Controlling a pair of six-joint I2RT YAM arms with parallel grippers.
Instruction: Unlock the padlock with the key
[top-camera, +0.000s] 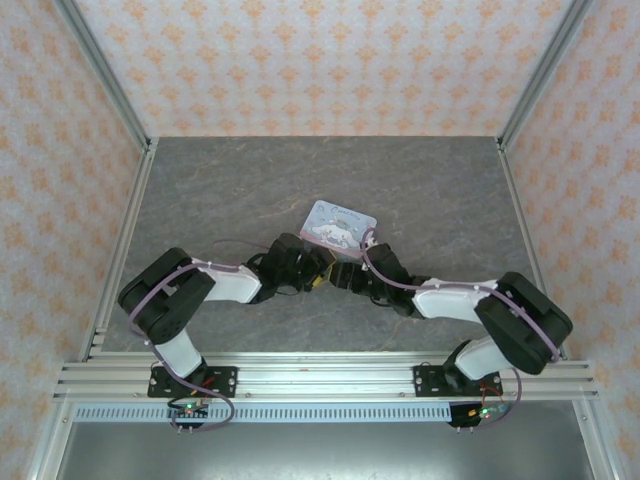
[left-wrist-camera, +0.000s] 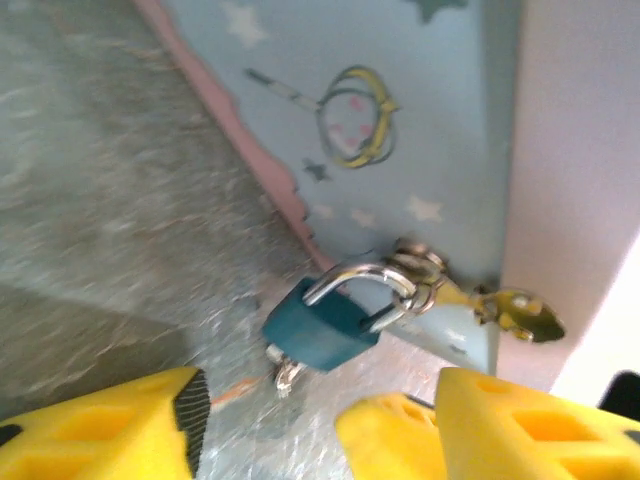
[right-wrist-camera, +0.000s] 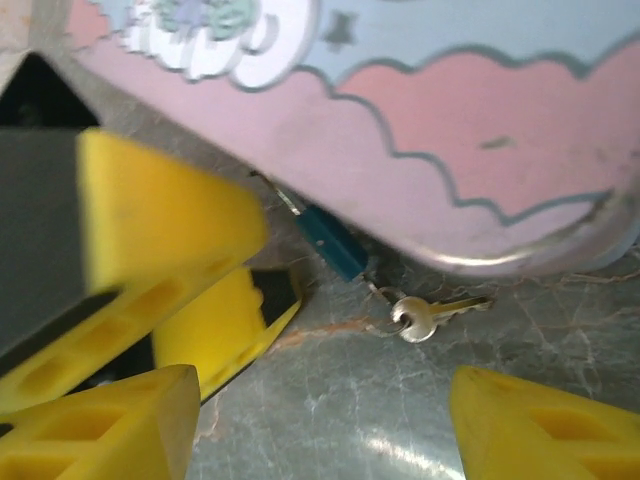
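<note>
1. From above, the left arm (top-camera: 200, 285) and the right arm (top-camera: 470, 300) reach inward. They meet at the near edge of the pale blue tin (top-camera: 340, 225), which lies flat in the middle of the grey table (top-camera: 200, 190).
2. The left gripper (left-wrist-camera: 275, 420) stands wide, its yellow fingers apart with nothing between them, just short of the padlock (left-wrist-camera: 320, 328).
3. The left wrist view gives the lock's detail. Its dark teal body is tilted, and its silvery shackle (left-wrist-camera: 365, 285) meets the body at both ends. The shackle is hooked through the tin's hasp (left-wrist-camera: 425, 270), and a brassy latch tab (left-wrist-camera: 520, 315) sits just to the right.
4. The print on the tin in that view is pictures, somewhat blurred: white stars (left-wrist-camera: 425, 208) and a yellow crown-like doodle (left-wrist-camera: 355, 115).
5. The right wrist view adds the tin's pink cloud band (right-wrist-camera: 480, 110) and part of a white cartoon figure (right-wrist-camera: 215, 35).
6. In that view the padlock pokes out from under the tin's edge. The key (right-wrist-camera: 428, 315) lies flat on the table just to its right, joined to it by a thin ring (right-wrist-camera: 385, 295). I cannot tell whether anything sits in the keyhole.
7. The right gripper (right-wrist-camera: 325, 430) is spread wide and holds nothing, near the key but not touching it.
</note>
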